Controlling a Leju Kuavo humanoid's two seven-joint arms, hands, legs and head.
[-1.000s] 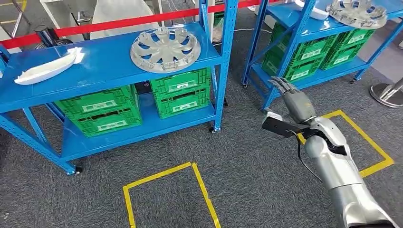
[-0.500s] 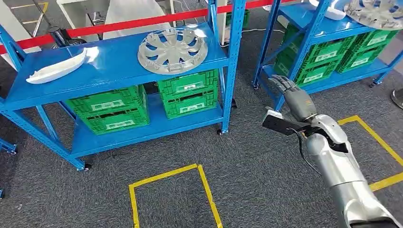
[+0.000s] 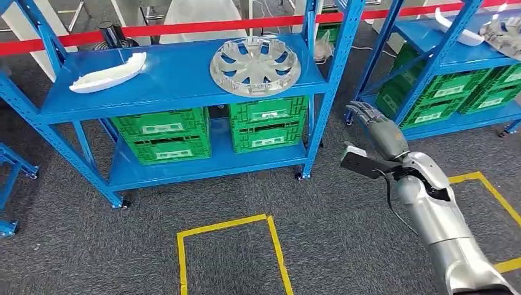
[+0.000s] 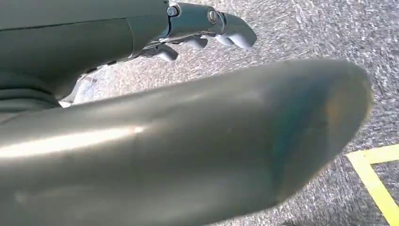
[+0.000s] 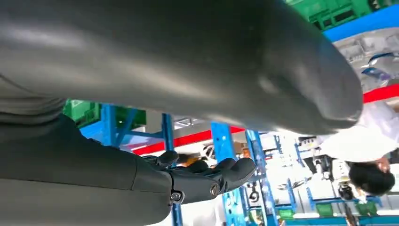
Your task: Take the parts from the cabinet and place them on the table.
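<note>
Nearest, at about six o'clock in the head view, a yellow tape square (image 3: 230,252) is marked on the grey carpet (image 3: 92,246). At about four o'clock the silver right arm (image 3: 439,227) reaches forward and up, ending in the right hand (image 3: 379,126), which holds nothing; its dark fingers (image 3: 362,110) are stretched forward and slightly apart, above the carpet just short of the gap between the two racks. The right wrist view shows the same hand (image 5: 207,181) empty with its fingers loosely extended, and a person in white (image 5: 362,150) far off beyond it. In the left wrist view the left hand (image 4: 202,28) hangs over the carpet, fingers gently bent and grasping nothing, with a strip of yellow tape (image 4: 376,179) on the floor close by. Farther out, at about eleven to twelve o'clock, stands the blue cabinet (image 3: 178,86): on its top shelf a silver wheel cover (image 3: 255,64) lies flat toward the right end, and a long white part (image 3: 107,74) lies toward the left end, well apart from it. Green crates (image 3: 215,132) sit on the lower shelf below them. At about two o'clock a second blue rack (image 3: 448,67) carries more green crates, another white part (image 3: 458,31) and the edge of another wheel cover (image 3: 505,34). Behind both runs a red barrier tape (image 3: 203,27).
</note>
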